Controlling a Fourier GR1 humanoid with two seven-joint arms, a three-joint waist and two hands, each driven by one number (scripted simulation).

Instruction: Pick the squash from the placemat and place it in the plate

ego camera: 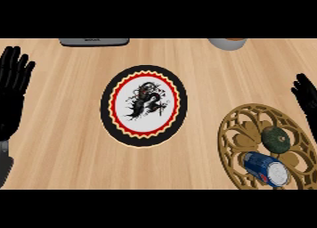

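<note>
A dark green round squash (275,138) lies on a tan openwork placemat (240,133) at the lower right. A blue can (266,168) lies on its side on the same placemat, just in front of the squash. The plate (112,116), black-rimmed with a red ring and a dark dragon figure on white, sits in the middle of the counter. My right hand (311,103) shows at the right edge, open with fingers up, just beyond the placemat's far right side. My left hand (9,87) rests open at the left edge, fingers up, far from the plate.
A grey flat object (94,42) lies at the counter's far edge, upper left. A pale round bowl or cup (228,42) is cut off at the far edge, upper right. Bare wood lies between the plate and the placemat.
</note>
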